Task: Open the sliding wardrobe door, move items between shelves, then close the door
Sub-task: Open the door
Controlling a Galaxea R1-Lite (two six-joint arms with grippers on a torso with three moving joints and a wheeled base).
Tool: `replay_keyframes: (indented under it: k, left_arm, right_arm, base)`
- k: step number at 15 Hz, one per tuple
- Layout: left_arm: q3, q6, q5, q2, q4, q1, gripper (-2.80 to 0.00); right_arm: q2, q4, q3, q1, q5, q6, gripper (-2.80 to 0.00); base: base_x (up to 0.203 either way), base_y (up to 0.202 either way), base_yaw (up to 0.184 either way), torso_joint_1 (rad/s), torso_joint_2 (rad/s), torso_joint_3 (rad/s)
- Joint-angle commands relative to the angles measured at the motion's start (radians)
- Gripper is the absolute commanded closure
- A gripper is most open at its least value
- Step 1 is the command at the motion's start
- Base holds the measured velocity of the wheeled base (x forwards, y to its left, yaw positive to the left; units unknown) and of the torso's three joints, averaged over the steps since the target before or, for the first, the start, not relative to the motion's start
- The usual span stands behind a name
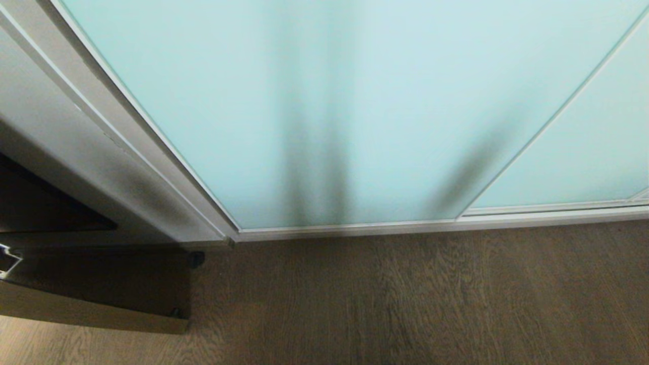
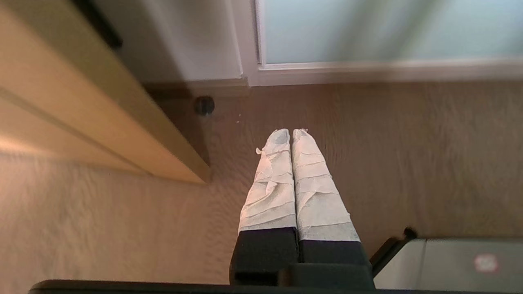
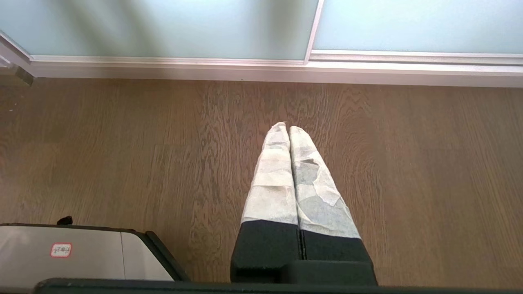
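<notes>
Both tools, left point(image 2: 291, 131) and right point(image 3: 288, 125), pinched empty; frosted aqua glass sliding wardrobe door point(image 1: 314, 101) at twelve o'clock looks heavy, slippery: push its slim silvery frame

The brown wood-grain plank floor point(image 1: 405, 299) ran up to the slim silvery-white bottom rail point(image 1: 405, 226) of the wardrobe. At the left, a tan wooden panel stood upright over it, beside a small dark round stopper point(image 1: 196, 259).

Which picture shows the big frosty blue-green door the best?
The head view: the sliding wardrobe door fills most of it, shut, its bottom frame meeting the wooden floor. The left wrist view shows only a bottom corner. The right wrist view shows a low strip.
</notes>
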Motion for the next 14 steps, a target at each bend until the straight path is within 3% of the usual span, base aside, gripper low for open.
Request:
replay_keyframes:
  k: [1, 14]
  left_arm:
    - [0.008, -0.015, 0.005, 0.004, 0.002, 0.0, 0.0]
    - [0.021, -0.012, 0.005, 0.004, -0.029, 0.0, 0.0]
  right_arm:
    - [-0.002, 0.0, 0.0, 0.0, 0.0, 0.0, 0.0]
    - [-0.002, 0.0, 0.0, 0.0, 0.0, 0.0, 0.0]
  base:
    - [0.0, 0.0, 0.0, 0.0, 0.0, 0.0]
    - [0.0, 0.0, 0.0, 0.0, 0.0, 0.0]
